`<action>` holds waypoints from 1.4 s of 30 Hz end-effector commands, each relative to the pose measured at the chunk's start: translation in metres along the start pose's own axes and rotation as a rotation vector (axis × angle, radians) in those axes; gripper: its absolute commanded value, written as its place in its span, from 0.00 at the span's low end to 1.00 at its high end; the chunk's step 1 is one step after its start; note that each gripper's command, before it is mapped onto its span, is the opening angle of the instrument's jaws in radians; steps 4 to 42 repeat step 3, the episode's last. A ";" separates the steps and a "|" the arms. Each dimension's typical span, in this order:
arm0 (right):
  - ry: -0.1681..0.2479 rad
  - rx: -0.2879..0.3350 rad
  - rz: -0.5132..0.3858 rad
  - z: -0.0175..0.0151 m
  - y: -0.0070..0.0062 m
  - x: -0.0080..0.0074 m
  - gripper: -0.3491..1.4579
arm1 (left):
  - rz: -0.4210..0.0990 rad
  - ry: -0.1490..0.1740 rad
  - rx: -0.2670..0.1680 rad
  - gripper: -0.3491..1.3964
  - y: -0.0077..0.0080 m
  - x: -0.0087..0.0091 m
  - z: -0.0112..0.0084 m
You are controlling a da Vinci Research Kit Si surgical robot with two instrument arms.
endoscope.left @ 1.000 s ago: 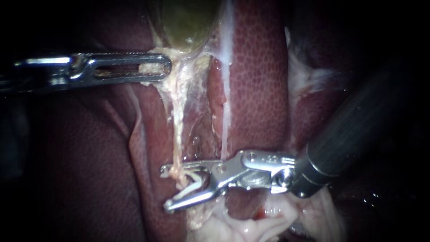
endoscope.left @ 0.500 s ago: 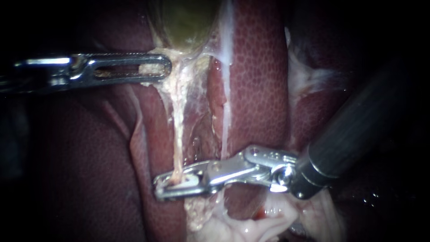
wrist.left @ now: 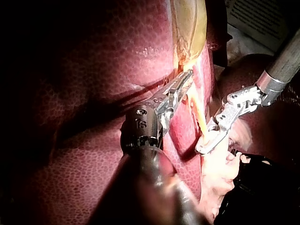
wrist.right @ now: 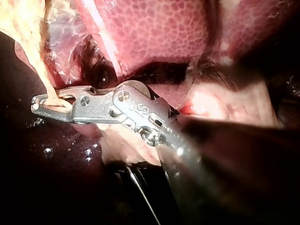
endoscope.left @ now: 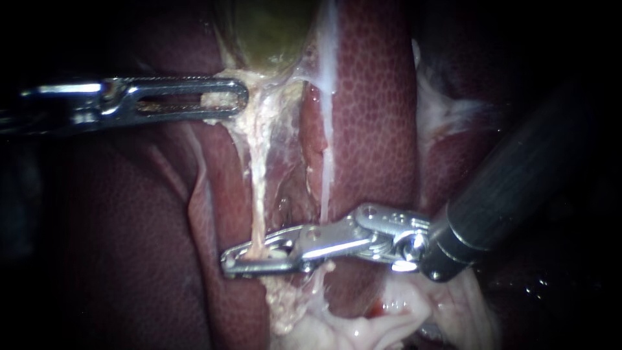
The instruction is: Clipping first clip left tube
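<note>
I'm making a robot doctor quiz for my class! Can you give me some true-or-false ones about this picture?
1. The right instrument is shut on the left tube. True.
2. The left instrument holds nothing. False: it is shut on pale tissue just under the gallbladder.
3. The two instruments touch each other. False: they are apart, with the left tube stretched between them.
4. The liver is dark red and speckled. True.

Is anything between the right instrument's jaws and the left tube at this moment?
Yes, a white clip. The right instrument has its jaws shut on the left tube, one from each side. The left instrument grips the gallbladder at its base.
</note>
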 end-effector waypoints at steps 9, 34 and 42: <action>0.000 0.001 0.000 -0.0001 0.0002 -0.0002 0.00 | 0.000 0.000 0.001 0.00 0.0001 0.0000 0.0000; 0.000 0.001 0.000 -0.0001 0.0002 -0.0002 0.00 | 0.000 0.000 0.001 0.00 0.0001 0.0000 0.0000; 0.000 0.001 0.000 -0.0001 0.0002 -0.0002 0.00 | 0.000 0.000 0.001 0.00 0.0001 0.0000 0.0000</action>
